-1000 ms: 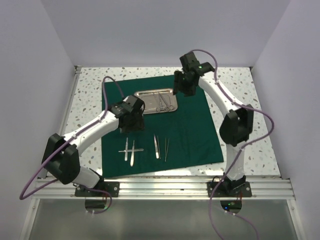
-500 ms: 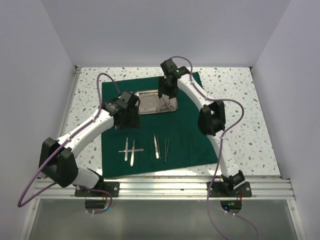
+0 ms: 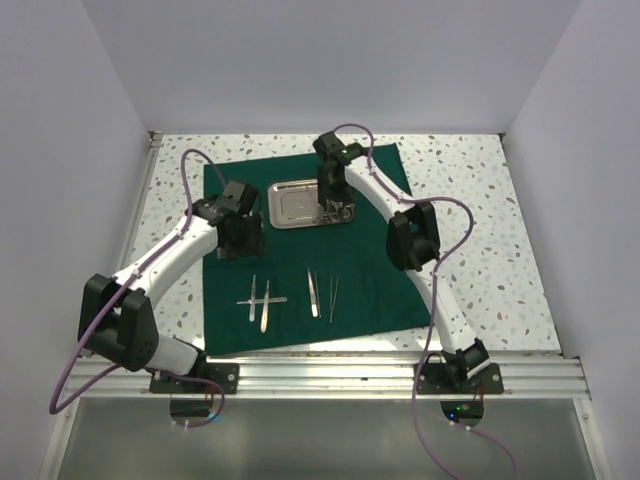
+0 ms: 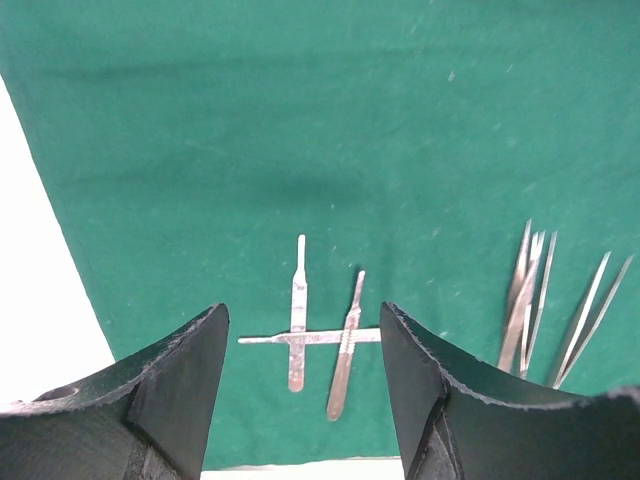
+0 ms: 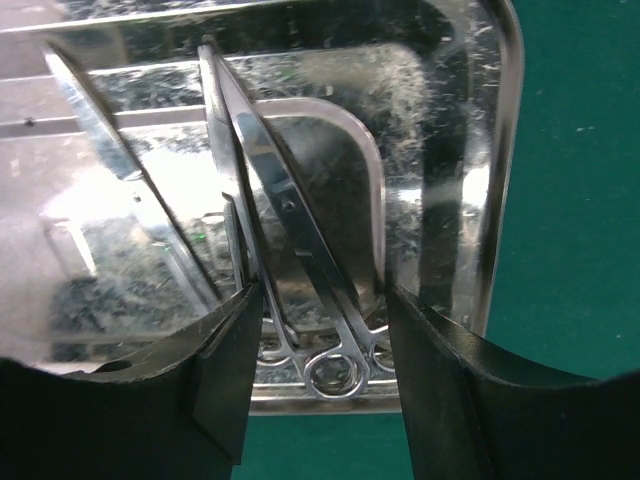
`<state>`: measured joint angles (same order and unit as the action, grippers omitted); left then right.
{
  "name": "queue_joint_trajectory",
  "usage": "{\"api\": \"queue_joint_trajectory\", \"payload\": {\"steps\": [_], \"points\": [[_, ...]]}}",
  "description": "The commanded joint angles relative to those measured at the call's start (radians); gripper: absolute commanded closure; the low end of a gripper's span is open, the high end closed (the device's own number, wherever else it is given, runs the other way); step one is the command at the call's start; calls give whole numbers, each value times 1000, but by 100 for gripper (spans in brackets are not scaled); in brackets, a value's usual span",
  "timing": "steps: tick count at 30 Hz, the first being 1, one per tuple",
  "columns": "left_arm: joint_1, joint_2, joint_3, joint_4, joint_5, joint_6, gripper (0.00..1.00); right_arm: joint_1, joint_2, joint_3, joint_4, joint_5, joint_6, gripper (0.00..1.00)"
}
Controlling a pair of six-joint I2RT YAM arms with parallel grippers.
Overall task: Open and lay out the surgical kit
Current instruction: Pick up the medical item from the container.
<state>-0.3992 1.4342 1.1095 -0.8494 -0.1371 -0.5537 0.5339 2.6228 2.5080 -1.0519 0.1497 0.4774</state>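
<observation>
Two ring-handled instruments (image 5: 290, 230), possibly three, are seen in the steel tray (image 5: 505, 150) on the green cloth (image 5: 580, 200), long axes running straight away from the right gripper (image 5: 320, 305), rings nearest. Its jaws are set apart astride the shanks, not yet clamped. The left gripper (image 4: 302, 320) is spread, empty, over the laid-out scalpels (image 4: 298, 300).

We see a dark green cloth (image 3: 385, 265) on a white table (image 3: 500, 240) speckled with grey and brown flecks. The tray (image 3: 290, 205) is mirror-bright silver, and so are the scissors (image 5: 262, 170) in it. Silver scalpels (image 3: 262, 300) and tweezers (image 3: 313, 293) gleam against the green. Both arms (image 3: 175, 250) are white with black joints and purple cables (image 3: 63, 378). The fingers (image 4: 170, 400) are matte black. The walls (image 3: 320, 60) are pale lavender-white.
</observation>
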Motion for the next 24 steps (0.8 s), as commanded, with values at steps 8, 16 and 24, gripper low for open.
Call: {"api": "queue_joint_trajectory", "payload": {"steps": [8,16,24], "points": [[17,-31,-45,44,18,47,35,-5,52,25,-43,87,-3,57],[25,-31,-63,50,10,49,36,-3,82,5,-63,56,4,93],[31,-3,-59,67,16,49,37,-3,-4,-52,-45,30,-6,100]]}}
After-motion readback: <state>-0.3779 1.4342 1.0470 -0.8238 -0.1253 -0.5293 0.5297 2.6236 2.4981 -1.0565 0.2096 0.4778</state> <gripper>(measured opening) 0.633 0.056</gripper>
